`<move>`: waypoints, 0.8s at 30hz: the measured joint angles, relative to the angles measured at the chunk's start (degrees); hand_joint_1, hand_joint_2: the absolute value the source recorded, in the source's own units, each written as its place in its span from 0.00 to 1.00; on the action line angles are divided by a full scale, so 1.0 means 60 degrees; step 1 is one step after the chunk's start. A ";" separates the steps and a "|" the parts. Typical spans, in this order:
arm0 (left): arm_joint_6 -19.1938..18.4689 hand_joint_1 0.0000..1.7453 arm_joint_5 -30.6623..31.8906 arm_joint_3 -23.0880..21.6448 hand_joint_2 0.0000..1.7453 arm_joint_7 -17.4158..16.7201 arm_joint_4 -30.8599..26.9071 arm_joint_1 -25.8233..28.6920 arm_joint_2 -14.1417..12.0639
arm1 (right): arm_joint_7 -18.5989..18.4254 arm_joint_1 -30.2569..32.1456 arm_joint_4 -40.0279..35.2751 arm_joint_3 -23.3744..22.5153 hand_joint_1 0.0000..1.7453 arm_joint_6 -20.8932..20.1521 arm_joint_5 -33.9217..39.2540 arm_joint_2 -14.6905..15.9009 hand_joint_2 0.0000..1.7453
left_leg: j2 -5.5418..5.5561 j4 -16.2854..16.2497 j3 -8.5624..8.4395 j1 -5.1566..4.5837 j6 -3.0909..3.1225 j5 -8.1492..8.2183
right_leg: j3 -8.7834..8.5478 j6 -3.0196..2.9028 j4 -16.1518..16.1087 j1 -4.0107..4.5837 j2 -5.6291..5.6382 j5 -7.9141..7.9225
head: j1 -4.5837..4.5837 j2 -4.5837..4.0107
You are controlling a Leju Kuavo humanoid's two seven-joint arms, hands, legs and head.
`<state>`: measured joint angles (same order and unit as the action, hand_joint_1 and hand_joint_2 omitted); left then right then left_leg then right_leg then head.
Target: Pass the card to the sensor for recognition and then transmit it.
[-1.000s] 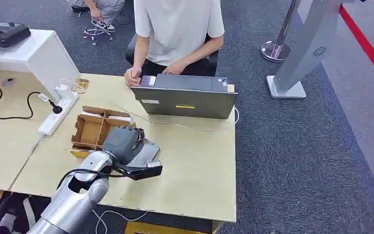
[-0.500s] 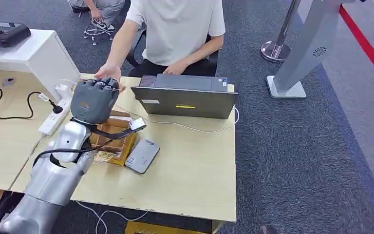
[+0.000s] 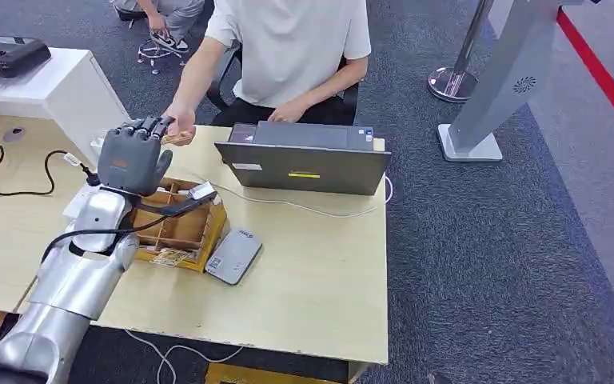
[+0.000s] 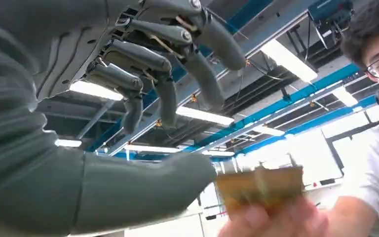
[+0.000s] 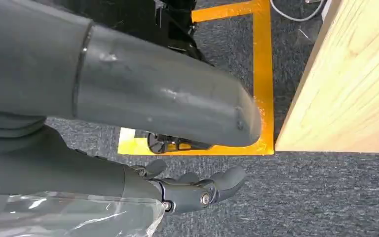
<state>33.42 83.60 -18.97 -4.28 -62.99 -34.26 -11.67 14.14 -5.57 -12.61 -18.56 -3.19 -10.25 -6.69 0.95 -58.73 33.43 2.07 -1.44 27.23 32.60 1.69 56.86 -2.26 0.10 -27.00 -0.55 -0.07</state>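
We observe the left hand raised, fingers spread, holding nothing; a person's hand holds the card edge-on just beyond its fingertips.

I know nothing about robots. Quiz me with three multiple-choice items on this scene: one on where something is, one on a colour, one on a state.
1. Where does the grey card reader lie?
A. On the laptop
B. On the table beside the cardboard box
C. On the floor

2. What colour is the line on the floor at the far right?
A. Red
B. Green
C. White

3. How is the laptop?
A. Closed flat
B. Open, its screen facing the seated person
C. Held up by the left hand

Answers:
1 B: the reader rests on the table next to the cardboard box.
2 A: the stripe is plainly red.
3 B: its lid stands up with its back toward the robot, facing the person; the left hand is raised apart from it.
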 joint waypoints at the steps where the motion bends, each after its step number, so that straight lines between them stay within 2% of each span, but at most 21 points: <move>1: 0.0004 0.00 -0.0055 0.0004 1.00 0.0004 0.0029 0.0001 0.0004 | 0.0000 0.0003 0.0007 0.0000 0.00 0.0000 0.0000 0.0000 0.00 | 0.0000 0.0000 0.0000 0.0000 0.0000 0.0000 | 0.0000 0.0000 0.0000 0.0000 0.0000 0.0000 | 0.0000 0.0000; 9: 0.0011 0.00 -0.0259 0.0004 1.00 0.0127 0.0040 0.0034 0.0036 | 0.0007 0.0046 0.0022 0.0000 0.00 0.0011 0.0004 0.0000 0.00 | 0.0000 0.0000 0.0000 0.0000 0.0000 0.0000 | 0.0000 0.0000 0.0002 0.0001 0.0000 0.0000 | 0.0000 0.0000; 12: -0.0070 0.00 -0.0730 0.0004 1.00 0.0489 -0.0055 0.0191 0.0062 | 0.0029 0.0061 0.0029 0.0000 0.00 0.0029 0.0062 0.0000 0.00 | -0.0002 0.0000 -0.0001 -0.0001 0.0000 0.0001 | 0.0000 0.0000 0.0001 -0.0001 0.0002 0.0000 | 0.0000 0.0000; 13: -0.0329 0.00 -0.0975 0.0004 1.00 0.0662 -0.0279 0.0372 0.0069 | 0.0076 0.0086 0.0033 -0.0007 0.00 0.0029 0.0117 0.0000 0.00 | -0.0002 0.0000 -0.0001 -0.0002 0.0001 0.0003 | -0.0001 0.0000 0.0000 -0.0002 0.0003 -0.0001 | -0.0004 0.0000; 16: -0.2027 0.00 -0.1457 -0.0021 1.00 0.0831 -0.1451 0.1303 0.0019 | 0.0327 0.0203 0.0040 -0.0127 0.00 0.0018 0.0343 0.0000 0.00 | -0.0008 0.0001 0.0003 -0.0002 0.0005 0.0013 | -0.0001 0.0007 0.0000 -0.0002 0.0010 -0.0007 | 0.0000 0.0000; 17: -0.2336 0.00 -0.1483 -0.0088 1.00 0.0831 -0.1889 0.1720 -0.0061 | 0.0416 0.0265 0.0044 -0.0197 0.00 -0.0004 0.0420 0.0000 0.00 | -0.0018 0.0002 0.0002 -0.0002 0.0000 0.0021 | 0.0002 0.0007 -0.0001 -0.0002 0.0018 -0.0008 | 0.0000 0.0000; 20: -0.2824 0.00 -0.1487 -0.0390 1.00 0.0710 -0.3378 0.3031 -0.0427 | 0.0634 0.0453 0.0058 -0.0419 0.00 -0.0029 0.0583 0.0000 0.00 | -0.0024 0.0002 0.0002 -0.0002 0.0004 0.0034 | 0.0006 0.0020 -0.0002 -0.0002 0.0021 -0.0030 | -0.0004 0.0000; 24: -0.2911 0.00 -0.1508 -0.0666 1.00 0.0619 -0.4552 0.4367 -0.0754 | 0.0714 0.0551 0.0087 -0.0655 0.00 -0.0033 0.0649 0.0000 0.00 | -0.0023 0.0002 0.0002 -0.0001 0.0008 0.0043 | 0.0010 0.0015 -0.0004 -0.0001 0.0017 -0.0040 | -0.0004 0.0000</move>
<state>15.96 74.55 -22.97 -0.57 -90.31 -8.06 -16.20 18.43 -2.26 -12.09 -22.49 -3.39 -6.36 -6.69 0.81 -58.71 33.45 2.06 -1.39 27.49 32.66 1.78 56.84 -2.27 0.21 -27.24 -0.57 -0.07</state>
